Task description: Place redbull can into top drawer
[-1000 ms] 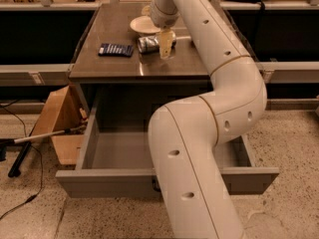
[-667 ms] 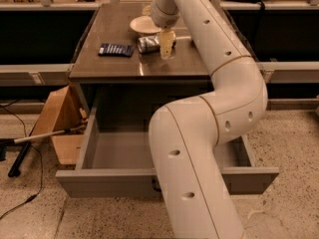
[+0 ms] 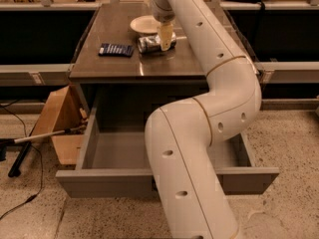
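Early stage: redbull can lies sideways on the worktop, gripper down at its right end, jaws open, not gripping it; top drawer stands open below, so lift, carry and drop all remain.

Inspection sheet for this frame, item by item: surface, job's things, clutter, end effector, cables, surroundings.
Surface: table, brown and glossy.
Job's things: can lying on its side on the table; drawer pulled open, nothing seen inside.
Clutter: plate behind the can; dark packet to its left.
End effector: down at the can's right end.
Cables: black cable on the floor, left.
Surroundings: cardboard box left of the drawer.
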Robot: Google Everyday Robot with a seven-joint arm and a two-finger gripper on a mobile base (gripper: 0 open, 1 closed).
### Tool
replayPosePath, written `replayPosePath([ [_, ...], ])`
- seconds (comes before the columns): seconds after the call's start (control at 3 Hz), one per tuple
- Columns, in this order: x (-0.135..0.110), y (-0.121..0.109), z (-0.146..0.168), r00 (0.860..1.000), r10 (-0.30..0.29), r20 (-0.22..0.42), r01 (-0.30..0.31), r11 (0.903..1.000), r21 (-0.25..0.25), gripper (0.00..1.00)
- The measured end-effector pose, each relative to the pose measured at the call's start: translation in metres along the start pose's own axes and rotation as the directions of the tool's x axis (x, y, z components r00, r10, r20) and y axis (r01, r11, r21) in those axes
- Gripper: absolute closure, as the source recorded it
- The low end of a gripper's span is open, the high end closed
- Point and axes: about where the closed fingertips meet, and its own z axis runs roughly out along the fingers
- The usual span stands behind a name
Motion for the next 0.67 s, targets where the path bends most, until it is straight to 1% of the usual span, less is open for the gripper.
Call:
replayPosePath([
  [0.33,0.0011,-0.0014,0.0054,1.0,-0.014,-0.011,0.014,0.9999,0.006,0.0],
  [0.67,0.0011,-0.0014,0.0054,1.0,-0.014,-0.011,0.014,0.9999,0.006,0.0],
])
